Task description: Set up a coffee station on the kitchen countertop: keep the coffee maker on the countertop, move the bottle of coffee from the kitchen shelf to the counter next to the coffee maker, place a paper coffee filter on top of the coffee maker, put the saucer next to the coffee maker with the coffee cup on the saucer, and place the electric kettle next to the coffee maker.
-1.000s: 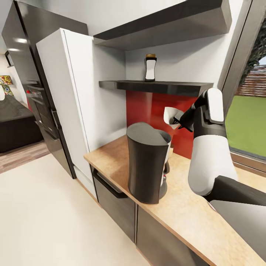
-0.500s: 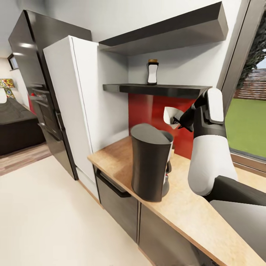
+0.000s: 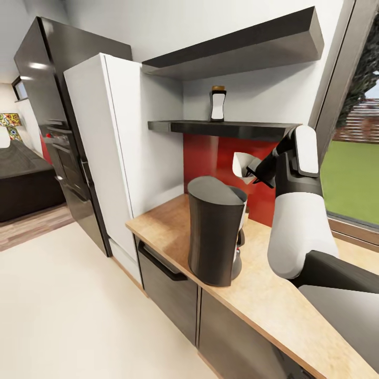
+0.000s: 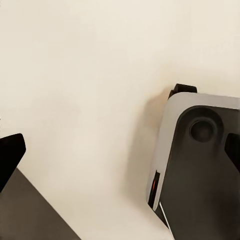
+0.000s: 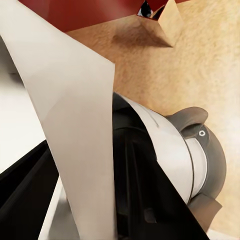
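1. Your coffee maker [image 3: 215, 231] stands upright on the countertop [image 3: 273, 295], near its end by the white cabinet [image 3: 113, 147]. That part of the task looks settled; leave it where it is.

2. Your right gripper [image 3: 251, 172] is raised above and just behind the coffee maker, pinching the white paper filter [image 3: 241, 166] by one edge. In the right wrist view the filter [image 5: 80, 125] hangs in front of the camera with the top of the coffee maker [image 5: 185, 150] below it, so you appear to be lined up roughly over the machine. The filter is not yet on it; as I judge it, this is the step in hand.

3. The bottle [image 3: 217, 103] is upright on the lower dark shelf [image 3: 226, 128], above the red backsplash [image 3: 210, 158]. It has yet to come down to the counter beside the coffee maker.

4. Saucer, cup and kettle: I can point to none of them on the stretch of countertop in the head view, so count all three as still to do.

5. Your left gripper: the left wrist view looks down at pale floor [image 4: 80, 75] and a corner of the robot's base [image 4: 200, 165], with dark fingertips [image 4: 10, 152] at opposite edges. The fingers look spread apart and hold nothing.

6. By my reckoning, one of five items is done, one is under way, and three or more remain.
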Motion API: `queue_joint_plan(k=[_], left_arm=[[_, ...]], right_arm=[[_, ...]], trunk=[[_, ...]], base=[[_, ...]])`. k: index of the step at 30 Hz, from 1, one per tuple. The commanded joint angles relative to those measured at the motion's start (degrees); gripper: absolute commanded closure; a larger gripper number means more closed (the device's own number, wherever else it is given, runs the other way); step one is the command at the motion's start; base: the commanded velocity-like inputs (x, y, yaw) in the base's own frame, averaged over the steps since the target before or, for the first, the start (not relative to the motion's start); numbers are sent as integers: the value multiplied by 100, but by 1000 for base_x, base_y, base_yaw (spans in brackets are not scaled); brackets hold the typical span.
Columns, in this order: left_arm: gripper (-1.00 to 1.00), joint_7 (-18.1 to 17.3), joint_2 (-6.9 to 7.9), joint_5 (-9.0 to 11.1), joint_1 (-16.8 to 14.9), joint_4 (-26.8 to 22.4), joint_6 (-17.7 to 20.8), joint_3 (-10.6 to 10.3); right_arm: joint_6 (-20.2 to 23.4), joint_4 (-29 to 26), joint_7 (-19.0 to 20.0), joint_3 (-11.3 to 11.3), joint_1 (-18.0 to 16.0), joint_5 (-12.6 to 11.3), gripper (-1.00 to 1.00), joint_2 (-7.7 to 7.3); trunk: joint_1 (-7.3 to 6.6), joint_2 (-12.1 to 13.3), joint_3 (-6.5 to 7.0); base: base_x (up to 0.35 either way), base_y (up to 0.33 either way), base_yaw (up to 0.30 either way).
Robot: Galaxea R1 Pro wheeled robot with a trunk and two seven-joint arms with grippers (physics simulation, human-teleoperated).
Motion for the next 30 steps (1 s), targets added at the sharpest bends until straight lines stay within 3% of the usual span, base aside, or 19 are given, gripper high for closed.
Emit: queue_joint_plan(k=[1,6,15,30], left_arm=[[-100,2,0,14,-5,6,-23,24],[-100,2,0,14,-5,6,-22,25],[-100,2,0,14,-5,4,-20,17],[-100,2,7,7,-5,-3,-20,20]], right_arm=[[59,-3,-53,-19,-8,-53,100,5],[49,-14,-45,-34,-5,-106,100,5],[50,16,-48,-32,-1,-690,100,5],[62,24,-67,-38,15,-727,100,-1]], trunk=[[4,-13,-14],[4,-13,-14],[4,-13,-14],[4,-13,-14]], base=[[0,0,0],[0,0,0],[0,0,0],[0,0,0]])
